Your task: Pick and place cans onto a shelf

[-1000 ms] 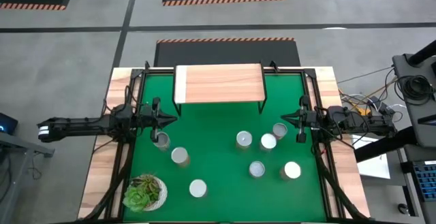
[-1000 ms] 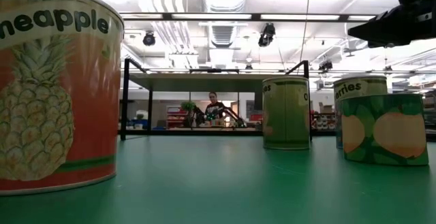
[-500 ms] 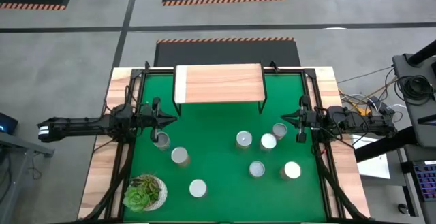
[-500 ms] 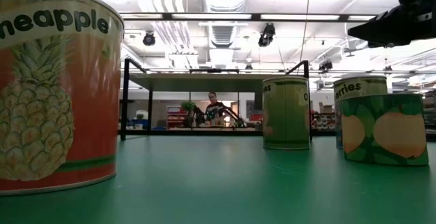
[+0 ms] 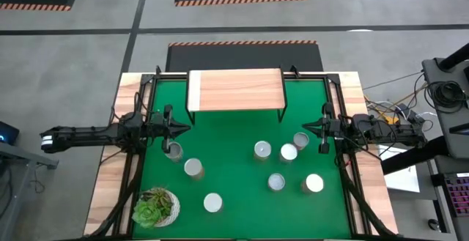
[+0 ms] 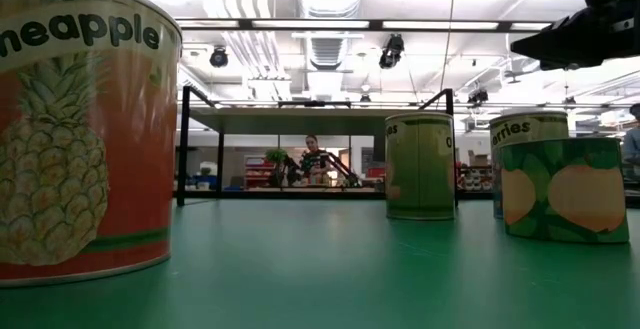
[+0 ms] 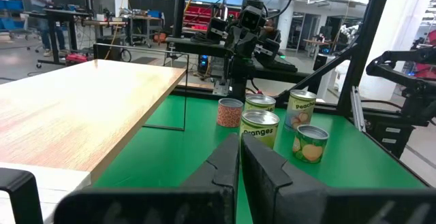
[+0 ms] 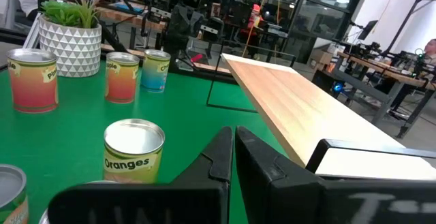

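Nothing is on the shelf (image 5: 236,89) yet: its wooden top is bare at the far middle of the green mat (image 5: 234,197), and all eight cans rest on the mat nearer the camera side, so by the look of it the job is at its very start, before any pick. The left gripper (image 5: 185,129) hangs at the mat's left edge with its fingers pressed together and nothing between them, and the right gripper (image 5: 309,128) mirrors it at the right edge, likewise closed and empty. Three cans lie on the left side, the nearest one (image 5: 174,150) just beside the left gripper, then a second (image 5: 193,168) and a third (image 5: 212,202) trailing toward the potted succulent (image 5: 154,206). Five lie on the right, with one (image 5: 301,140) closest to the right gripper and a pair (image 5: 263,150) (image 5: 289,152) just beyond it. The next move likely calls for one gripper to spread its fingers, drop over its nearest can and close on the side wall. The overhead view gives the whole layout and the count, but only shiny lids. The wrist views show the labels: the left wrist view reads an oranges can (image 7: 259,128) past its closed fingers (image 7: 225,164), and the right wrist view shows the same oranges can (image 8: 133,150). The table-level view shows a pineapple label (image 6: 80,129) up close, the shelf in the background.
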Motion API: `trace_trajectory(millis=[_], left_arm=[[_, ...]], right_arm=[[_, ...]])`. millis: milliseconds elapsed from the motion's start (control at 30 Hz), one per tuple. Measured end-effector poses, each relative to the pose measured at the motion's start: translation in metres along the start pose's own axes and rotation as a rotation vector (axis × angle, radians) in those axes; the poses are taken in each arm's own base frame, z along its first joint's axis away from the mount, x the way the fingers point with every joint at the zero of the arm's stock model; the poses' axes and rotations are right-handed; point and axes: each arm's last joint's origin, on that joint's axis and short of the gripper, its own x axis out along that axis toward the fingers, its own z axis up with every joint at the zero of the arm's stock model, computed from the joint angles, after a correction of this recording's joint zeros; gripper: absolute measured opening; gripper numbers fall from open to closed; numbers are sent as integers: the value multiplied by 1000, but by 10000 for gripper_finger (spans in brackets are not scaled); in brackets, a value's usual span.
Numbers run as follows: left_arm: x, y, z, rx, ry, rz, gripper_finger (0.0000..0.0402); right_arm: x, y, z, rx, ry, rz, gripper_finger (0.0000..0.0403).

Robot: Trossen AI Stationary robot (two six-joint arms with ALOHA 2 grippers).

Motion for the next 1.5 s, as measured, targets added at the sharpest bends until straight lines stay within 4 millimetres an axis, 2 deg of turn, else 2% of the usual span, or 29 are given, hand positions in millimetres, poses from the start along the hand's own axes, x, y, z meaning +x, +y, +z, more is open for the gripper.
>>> trace_trajectory(millis=[1333,1433,1500], left_arm=[[0,0,0,0,0,0,0],[0,0,0,-6,-5,-1,0],[0,-1,5,-71,-46,-14,0]], right_arm=[[0,0,0,-5,0,0,9],[0,0,0,-135,0,-1,9],[0,0,0,-242,1,-1,9]])
